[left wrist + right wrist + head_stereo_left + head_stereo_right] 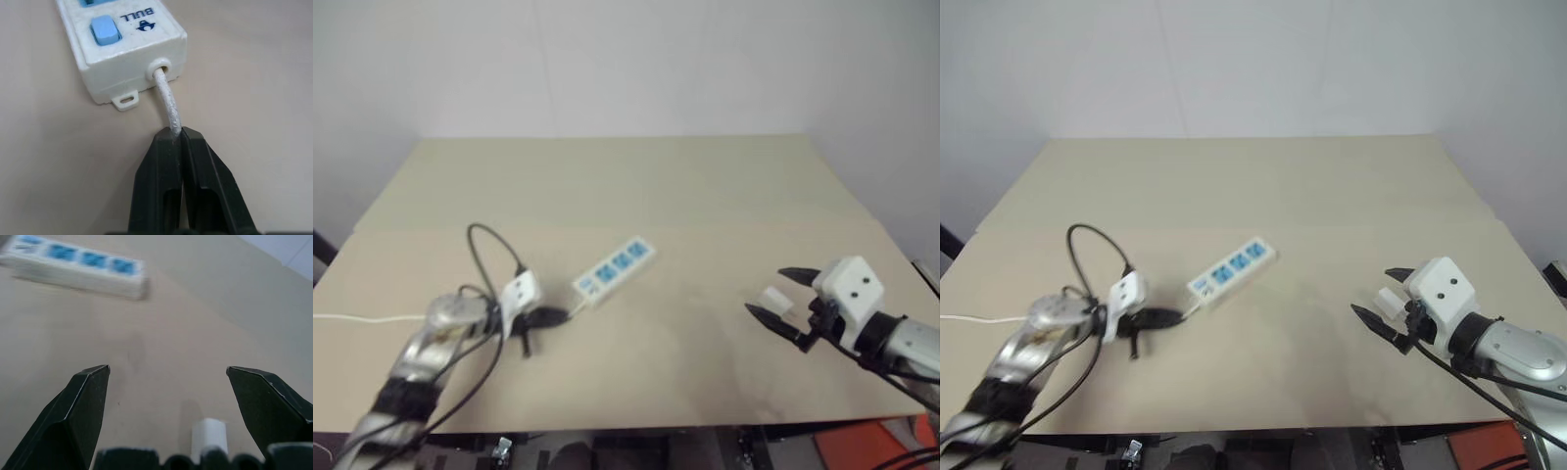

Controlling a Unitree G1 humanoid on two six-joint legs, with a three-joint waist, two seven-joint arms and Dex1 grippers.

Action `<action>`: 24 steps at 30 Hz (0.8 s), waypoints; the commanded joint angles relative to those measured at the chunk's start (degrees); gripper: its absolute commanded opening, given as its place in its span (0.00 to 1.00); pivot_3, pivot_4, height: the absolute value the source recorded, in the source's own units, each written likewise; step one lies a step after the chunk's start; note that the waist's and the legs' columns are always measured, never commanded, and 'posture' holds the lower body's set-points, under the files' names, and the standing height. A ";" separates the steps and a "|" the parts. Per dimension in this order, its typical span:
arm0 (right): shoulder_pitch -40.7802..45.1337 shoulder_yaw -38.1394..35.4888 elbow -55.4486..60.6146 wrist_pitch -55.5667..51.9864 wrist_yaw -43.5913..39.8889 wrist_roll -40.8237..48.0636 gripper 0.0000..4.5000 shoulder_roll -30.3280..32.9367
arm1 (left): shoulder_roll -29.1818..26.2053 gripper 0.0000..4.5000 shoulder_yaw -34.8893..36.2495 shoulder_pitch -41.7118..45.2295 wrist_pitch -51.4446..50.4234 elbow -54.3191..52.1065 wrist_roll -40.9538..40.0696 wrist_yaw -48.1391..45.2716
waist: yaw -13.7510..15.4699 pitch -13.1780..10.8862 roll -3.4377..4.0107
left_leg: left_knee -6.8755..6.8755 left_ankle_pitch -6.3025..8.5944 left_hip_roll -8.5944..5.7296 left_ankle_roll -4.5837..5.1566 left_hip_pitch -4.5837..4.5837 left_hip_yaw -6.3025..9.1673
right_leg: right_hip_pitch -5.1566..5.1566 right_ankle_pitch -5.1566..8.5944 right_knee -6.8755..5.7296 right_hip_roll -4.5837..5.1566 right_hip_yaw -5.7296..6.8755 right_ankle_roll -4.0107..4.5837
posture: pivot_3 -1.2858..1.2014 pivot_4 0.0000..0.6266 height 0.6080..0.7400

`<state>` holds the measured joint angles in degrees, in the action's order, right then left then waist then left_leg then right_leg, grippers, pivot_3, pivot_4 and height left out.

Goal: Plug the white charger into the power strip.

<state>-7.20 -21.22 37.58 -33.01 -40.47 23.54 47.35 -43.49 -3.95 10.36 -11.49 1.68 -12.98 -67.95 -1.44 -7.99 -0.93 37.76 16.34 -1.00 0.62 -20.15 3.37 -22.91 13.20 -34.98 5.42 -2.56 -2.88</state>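
Two grippers work over a flat tan tabletop (705, 186) set against a pale wall. The long narrow white plastic power strip (614, 266), with three blue socket faces, lies flat on the table left of centre, set diagonally, its cord end toward the near left. Its thin white cord (166, 105) leaves that end through a round collar; the left wrist view shows a blue switch and a small mounting tab beside the exit.

The left gripper (545, 317), two black fingers, is closed narrow on the thin white cord just beside the strip's end. The fingers (156, 186) pinch the cord where it meets their tips. A black cable (484, 245) of the arm loops above the left wrist, and a white cord (362, 318) trails off toward the left edge.

The right gripper (1386, 299) is spread wide and holds nothing, hovering at the right side of the table, well apart from the strip. The small plain white blocky charger (774, 299) lies on the table between its two black fingertips (90, 382); whether either finger touches it cannot be told.
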 commanded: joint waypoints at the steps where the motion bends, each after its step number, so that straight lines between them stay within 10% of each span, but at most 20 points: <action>1: 1.86 0.11 0.39 0.02 -0.24 0.25 1.00 0.98 | 0.52 0.24 3.50 -2.34 -2.62 -5.90 -2.63 3.68 | 1.03 -0.04 0.00 | 0.01 0.00 -0.04 0.00 -0.01 -0.01 | 0.00 -0.01 -0.03 0.04 0.04 -0.01 | 0.52 0.24 1.00; 12: 3.06 1.44 0.67 -0.17 0.02 0.85 1.00 0.39 | 11.54 1.00 5.71 -1.81 6.60 -7.96 -6.92 9.04 | 1.38 -0.05 -0.03 | 0.07 -0.09 -0.01 -0.04 0.25 -0.23 | 0.40 -0.07 0.01 -0.16 0.30 0.08 | 0.52 0.24 1.00; 24: 3.61 2.17 1.74 -0.21 1.22 1.07 1.00 -0.13 | 16.18 1.00 -1.70 4.87 16.31 11.87 -1.45 4.14 | 1.47 -0.06 -0.06 | 0.08 -0.09 -0.05 -0.04 0.30 -0.24 | 0.50 -0.08 0.01 -0.15 0.31 0.08 | 0.52 0.24 1.00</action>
<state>-4.17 -18.38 37.15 -33.15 -39.73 23.84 47.40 -27.26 -3.88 15.38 4.58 11.57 -15.80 -62.50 0.03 -8.04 -0.99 37.85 16.24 -1.05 0.58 -19.84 3.13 -22.39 13.12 -34.97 5.26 -2.25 -2.80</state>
